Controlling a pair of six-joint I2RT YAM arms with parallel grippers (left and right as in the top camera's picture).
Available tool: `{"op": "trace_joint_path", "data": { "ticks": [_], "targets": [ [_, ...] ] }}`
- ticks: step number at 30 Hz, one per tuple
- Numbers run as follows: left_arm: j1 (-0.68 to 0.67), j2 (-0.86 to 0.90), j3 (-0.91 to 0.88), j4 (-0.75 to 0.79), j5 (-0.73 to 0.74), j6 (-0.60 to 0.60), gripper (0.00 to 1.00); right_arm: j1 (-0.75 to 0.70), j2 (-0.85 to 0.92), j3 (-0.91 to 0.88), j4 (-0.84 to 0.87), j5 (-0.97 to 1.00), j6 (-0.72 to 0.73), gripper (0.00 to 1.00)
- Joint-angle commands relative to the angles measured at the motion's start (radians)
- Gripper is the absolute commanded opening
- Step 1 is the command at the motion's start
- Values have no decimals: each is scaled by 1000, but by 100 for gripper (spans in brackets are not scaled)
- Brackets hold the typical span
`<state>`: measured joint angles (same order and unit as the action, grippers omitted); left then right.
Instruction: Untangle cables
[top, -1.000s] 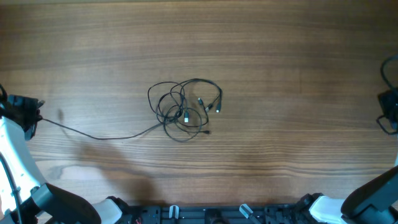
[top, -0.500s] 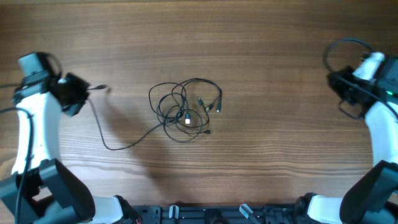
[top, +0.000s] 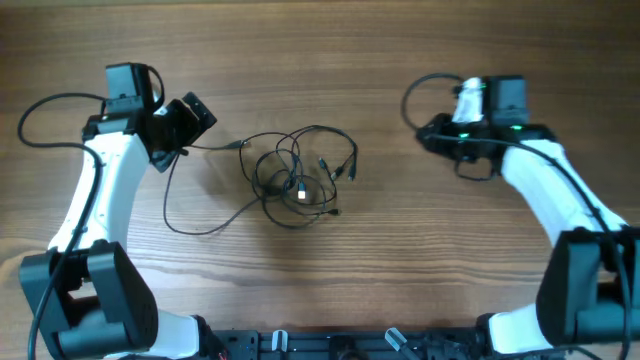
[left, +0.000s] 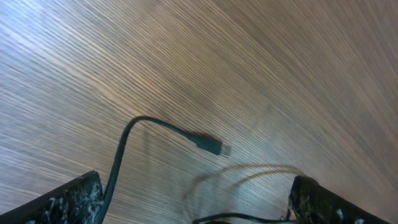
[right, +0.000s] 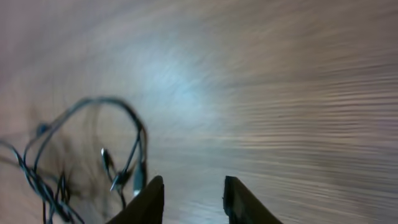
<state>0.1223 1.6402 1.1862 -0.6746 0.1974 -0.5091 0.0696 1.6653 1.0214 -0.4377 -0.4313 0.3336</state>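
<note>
Left hand (top: 185, 133) stands with its jaws spread wide and grips nothing; in its own wrist view the two dark fingers (left: 68, 199) sit at the bottom corners with a black cable and its plug between them. The right hand (top: 430, 134) is parted only a little, and the gap between its fingers (right: 149, 199) is empty.

The wooden desk (top: 420, 260) fills the overhead view, its grain running side to side. The left arm (top: 90, 210), white with black joints, reaches up from the near left corner and bends inward. The right arm (top: 555, 195) mirrors it from the near right corner, its hand pointing toward the middle.

The cables (top: 300, 175) lie on the desk between the two hands, slightly nearer the left one, in a loose tangle of overlapping thin black loops with several small plug ends inside. The right hand is well apart from the tangle, which shows blurred at the lower left of the right wrist view.

One loose strand (top: 190, 228) leaves the tangle at its lower left, sweeps in a curve toward the left arm, and rises to pass just beside the left hand.

A small plug (left: 214, 147) ends a strand that runs up close beside the left hand's finger. Whether it touches that finger I cannot tell.
</note>
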Motion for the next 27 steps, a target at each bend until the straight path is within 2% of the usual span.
{"op": "trace_joint_path", "data": {
  "ticks": [1, 7, 11, 15, 20, 21, 22, 27],
  "targets": [
    [-48, 12, -7, 0, 96, 63, 87, 86, 56, 0, 26, -19, -16, 38],
    [-128, 46, -11, -49, 100, 171, 71, 175, 117, 0, 91, -19, -16, 46],
    [-167, 104, -18, -48, 101, 173, 69, 208, 148, 0, 124, -18, -17, 49],
    [-185, 162, -22, -42, 101, 173, 83, 227, 163, 0, 150, -18, -14, 50],
    [-186, 196, -21, -1, 99, 182, 82, 244, 172, 0, 174, -18, 95, 49],
    [-185, 193, -20, 13, 92, 204, 88, 245, 174, 0, 180, -18, 121, 49],
    [-182, 188, -16, 18, 74, 217, 100, 245, 175, 0, 185, -18, 136, 49],
    [-155, 124, 95, -23, -201, 218, 100, 245, 175, 0, 190, -19, 140, 49]
  ]
}}
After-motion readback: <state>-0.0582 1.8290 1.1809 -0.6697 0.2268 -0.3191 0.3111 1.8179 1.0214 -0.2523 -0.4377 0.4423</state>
